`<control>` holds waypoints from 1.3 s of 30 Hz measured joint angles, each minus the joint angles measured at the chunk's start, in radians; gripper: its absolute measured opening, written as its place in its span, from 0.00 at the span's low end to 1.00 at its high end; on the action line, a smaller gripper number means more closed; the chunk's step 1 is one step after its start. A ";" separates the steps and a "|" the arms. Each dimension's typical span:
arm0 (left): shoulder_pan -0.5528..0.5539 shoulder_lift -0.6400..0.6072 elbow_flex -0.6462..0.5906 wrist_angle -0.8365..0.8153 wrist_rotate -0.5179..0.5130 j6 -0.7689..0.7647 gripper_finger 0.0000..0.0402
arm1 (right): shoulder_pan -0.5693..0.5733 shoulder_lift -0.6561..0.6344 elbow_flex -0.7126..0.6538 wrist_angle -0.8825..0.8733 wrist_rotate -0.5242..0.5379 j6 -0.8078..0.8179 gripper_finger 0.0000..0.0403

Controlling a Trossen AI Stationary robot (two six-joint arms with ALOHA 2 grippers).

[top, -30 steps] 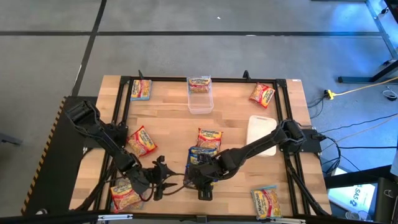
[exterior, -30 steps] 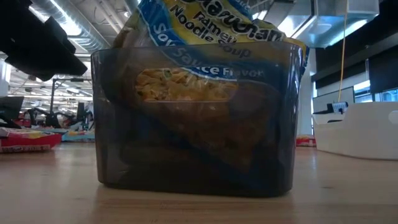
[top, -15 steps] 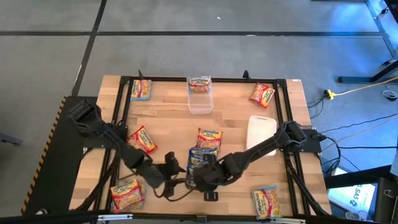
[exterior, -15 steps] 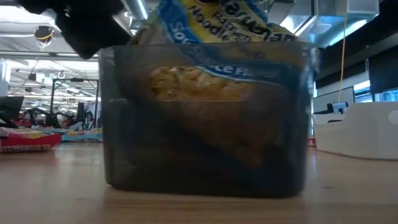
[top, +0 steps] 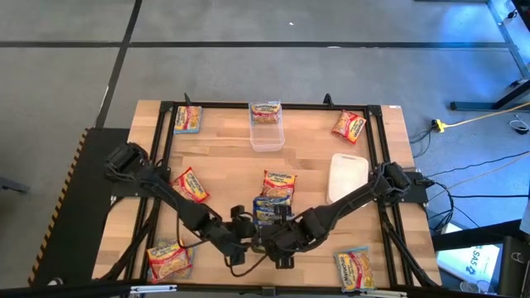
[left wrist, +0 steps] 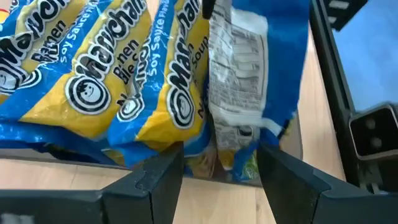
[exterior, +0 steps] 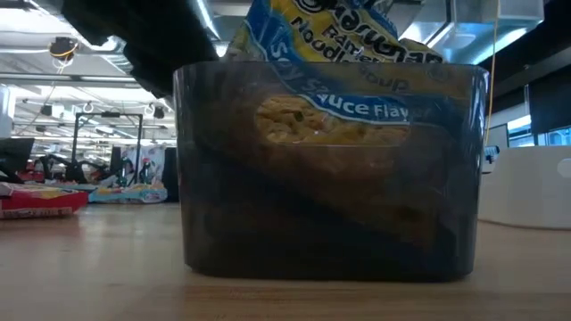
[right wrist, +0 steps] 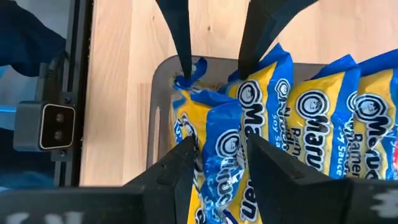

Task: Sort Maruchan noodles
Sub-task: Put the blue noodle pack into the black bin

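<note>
Right gripper (right wrist: 214, 155) jaws part open around blue Maruchan soy sauce packet (right wrist: 211, 143), left gripper (left wrist: 217, 165) jaws released, dark tray (exterior: 326, 169)

Overhead, table-level, wrists (all share bin (exterior: 326, 169)).

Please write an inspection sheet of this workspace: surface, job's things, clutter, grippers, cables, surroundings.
Surface: wooden table in a black frame.
Job's things: blue packets stand in the grey tub; loose packets lie spread over the table; one sits in the clear tub.
Clutter: white tray near the right arm.
Grippers: left gripper open at the grey tub; right gripper around a blue packet's top.
Cables: yellow cable on the floor.
Surroundings: grey floor; nobody seen.
</note>
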 joint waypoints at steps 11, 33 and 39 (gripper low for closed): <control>-0.014 -0.030 -0.004 -0.014 0.005 0.011 0.49 | 0.041 -0.170 0.000 -0.169 0.088 0.161 0.30; -0.122 -0.121 -0.005 -0.111 -0.096 0.003 0.49 | 0.031 -0.159 -0.373 0.533 0.007 0.028 0.26; -0.135 -0.095 -0.005 -0.104 -0.128 -0.009 0.49 | -0.005 -0.111 -0.373 0.573 -0.011 -0.023 0.15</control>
